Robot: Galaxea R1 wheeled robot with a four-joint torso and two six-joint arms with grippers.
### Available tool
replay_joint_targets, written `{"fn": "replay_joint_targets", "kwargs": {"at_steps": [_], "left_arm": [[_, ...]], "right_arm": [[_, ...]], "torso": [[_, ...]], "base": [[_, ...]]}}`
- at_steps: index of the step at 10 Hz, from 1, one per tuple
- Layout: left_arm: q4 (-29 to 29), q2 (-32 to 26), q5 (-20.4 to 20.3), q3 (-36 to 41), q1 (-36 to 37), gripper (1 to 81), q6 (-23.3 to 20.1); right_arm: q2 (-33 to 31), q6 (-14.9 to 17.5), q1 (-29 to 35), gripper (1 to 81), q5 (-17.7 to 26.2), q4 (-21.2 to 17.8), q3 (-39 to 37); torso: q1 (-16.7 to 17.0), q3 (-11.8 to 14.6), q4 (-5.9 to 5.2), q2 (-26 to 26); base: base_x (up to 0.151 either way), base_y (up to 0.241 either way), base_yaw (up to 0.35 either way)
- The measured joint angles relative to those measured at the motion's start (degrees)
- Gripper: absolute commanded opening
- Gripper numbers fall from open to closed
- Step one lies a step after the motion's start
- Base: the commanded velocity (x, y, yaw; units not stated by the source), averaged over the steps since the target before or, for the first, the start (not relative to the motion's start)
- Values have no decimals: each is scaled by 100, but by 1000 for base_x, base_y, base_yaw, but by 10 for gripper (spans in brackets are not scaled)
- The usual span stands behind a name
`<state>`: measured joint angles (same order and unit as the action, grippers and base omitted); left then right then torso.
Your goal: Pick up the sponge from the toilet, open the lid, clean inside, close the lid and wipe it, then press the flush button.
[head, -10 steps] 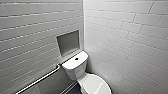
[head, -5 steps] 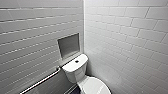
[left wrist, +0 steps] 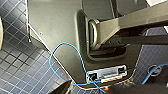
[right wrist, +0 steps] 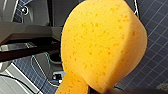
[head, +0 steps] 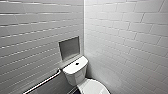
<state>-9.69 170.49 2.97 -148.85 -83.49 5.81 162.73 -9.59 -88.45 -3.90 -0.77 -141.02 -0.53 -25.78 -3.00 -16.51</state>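
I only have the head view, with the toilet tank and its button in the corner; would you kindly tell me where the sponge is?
Observer: The sponge is off the toilet. In the right wrist view it hangs above the floor, apparently pinched in the right gripper.
Operator: What is that floor like?
Observer: Small dark blue square tiles.
Operator: Anything near the left arm?
Observer: A blue cable loops across the robot's dark body.
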Motion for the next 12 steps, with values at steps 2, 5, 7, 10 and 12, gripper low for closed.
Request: {"fn": "replay_joint_targets", "kwargs": {"at_steps": [2, 5, 7, 10, 12], "left_arm": [[2, 112, 5, -206, 0, 811, 0], [2, 115, -2, -254, 1, 811, 0], [2, 176, -6, -411, 20, 811, 2], [2, 110, -141, -324, -40, 811, 0], [0, -107, -490, -51, -143, 811, -1]], "right_arm": [[328, -11, -27, 10, 173, 0, -770], [942, -11, -2, 10, 374, 0, -1824], [1172, 6, 1, 10, 467, 15, -1909], [795, 12, 4, 10, 463, 107, -1480], [406, 17, 1, 10, 317, 191, -479]], "torso": [[2, 0, 0, 0], [2, 0, 0, 0], [2, 0, 0, 0], [5, 2, 0, 0], [5, 2, 0, 0]], "base": [[0, 0, 0], [0, 0, 0], [0, 0, 0], [0, 0, 0], [0, 0, 0]]}}
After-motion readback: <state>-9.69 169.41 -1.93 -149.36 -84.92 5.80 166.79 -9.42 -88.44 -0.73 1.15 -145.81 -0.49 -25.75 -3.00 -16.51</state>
